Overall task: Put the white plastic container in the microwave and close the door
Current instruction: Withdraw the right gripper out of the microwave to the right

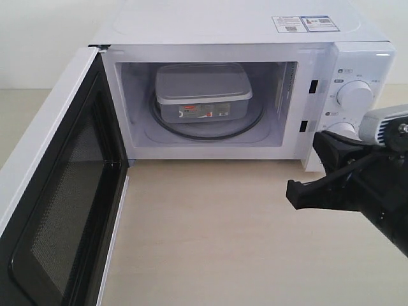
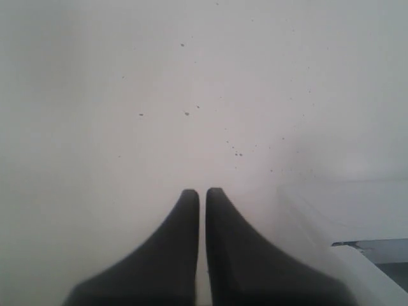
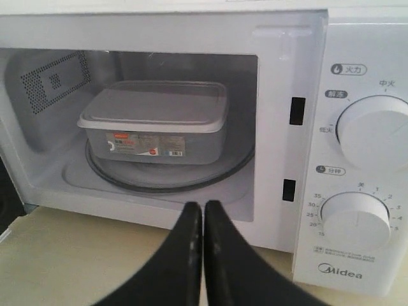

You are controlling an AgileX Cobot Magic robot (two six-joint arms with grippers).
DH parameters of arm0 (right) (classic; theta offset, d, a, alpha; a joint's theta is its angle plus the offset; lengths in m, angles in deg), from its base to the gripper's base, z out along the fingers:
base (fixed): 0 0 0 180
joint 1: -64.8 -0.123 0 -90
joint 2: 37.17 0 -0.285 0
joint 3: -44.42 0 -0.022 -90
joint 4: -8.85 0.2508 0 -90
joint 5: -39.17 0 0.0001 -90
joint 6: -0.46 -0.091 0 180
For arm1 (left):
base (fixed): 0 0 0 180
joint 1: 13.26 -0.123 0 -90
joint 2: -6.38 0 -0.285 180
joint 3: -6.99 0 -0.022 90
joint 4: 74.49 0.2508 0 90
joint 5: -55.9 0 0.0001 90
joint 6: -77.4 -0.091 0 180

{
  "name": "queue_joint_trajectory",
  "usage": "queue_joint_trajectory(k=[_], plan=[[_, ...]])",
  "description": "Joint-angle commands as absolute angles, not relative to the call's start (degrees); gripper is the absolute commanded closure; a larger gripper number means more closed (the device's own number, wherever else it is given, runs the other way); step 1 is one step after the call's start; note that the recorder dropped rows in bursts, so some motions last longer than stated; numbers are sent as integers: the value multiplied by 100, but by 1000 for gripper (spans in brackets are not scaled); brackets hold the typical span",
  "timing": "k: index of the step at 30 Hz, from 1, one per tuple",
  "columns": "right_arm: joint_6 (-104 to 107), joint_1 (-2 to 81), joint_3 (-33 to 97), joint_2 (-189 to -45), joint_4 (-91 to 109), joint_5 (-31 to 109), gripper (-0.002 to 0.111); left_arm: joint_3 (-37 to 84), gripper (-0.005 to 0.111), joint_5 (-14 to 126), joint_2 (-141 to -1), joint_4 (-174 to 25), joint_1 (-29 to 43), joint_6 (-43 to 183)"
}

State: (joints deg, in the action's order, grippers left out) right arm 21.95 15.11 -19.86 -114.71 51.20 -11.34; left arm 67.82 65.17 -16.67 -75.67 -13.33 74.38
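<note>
The white plastic container [image 1: 203, 93] sits lid-on upon the glass turntable inside the microwave [image 1: 236, 25], its small label facing out. It shows again in the right wrist view, container [image 3: 156, 121] deep in the microwave [image 3: 287, 70] cavity. The door [image 1: 57, 191] stands wide open at the left, its black inner frame and mesh window facing the cavity. My right gripper [image 1: 294, 193] hovers in front of the dial panel, shut and empty [image 3: 203, 205], apart from the microwave. My left gripper [image 2: 202, 191] is shut on nothing, facing a plain white speckled surface; it is hidden in the exterior view.
Two round dials [image 3: 373, 131] [image 3: 355, 220] sit on the right panel. A pale wooden tabletop [image 1: 210, 236] stretches in front of the microwave. A white corner edge [image 2: 357, 217] lies beside the left gripper.
</note>
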Motion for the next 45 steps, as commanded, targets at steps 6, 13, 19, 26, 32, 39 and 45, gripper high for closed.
queue_joint_trajectory(k=[6, 13, 19, 26, 32, 39, 45], plan=[[2160, 1498, -2009, -11420, 5106, -840, 107, 6745, 102, 6553, -1679, -7551, -1363, 7486], [2150, 1498, -2009, -11420, 5106, -792, 107, 6745, 102, 6538, -1679, -7551, -1363, 7656], [2150, 1498, -2009, -11420, 5106, -792, 107, 6745, 102, 6538, -1679, -7551, -1363, 8043], [2150, 1498, -2009, -11420, 5106, -792, 107, 6677, 102, 6235, -1679, -7551, -1363, 8446], [2150, 1498, -2009, -11420, 5106, -803, 107, 5966, 102, 4496, -1679, -7551, -1363, 8394], [2150, 1498, -2009, -11420, 5106, -803, 107, 5051, 102, 2574, -1679, -7746, -1363, 8118], [2131, 1498, -2009, -11420, 5096, -814, 107, 4585, 102, 812, -1837, -9213, -1363, 7031]])
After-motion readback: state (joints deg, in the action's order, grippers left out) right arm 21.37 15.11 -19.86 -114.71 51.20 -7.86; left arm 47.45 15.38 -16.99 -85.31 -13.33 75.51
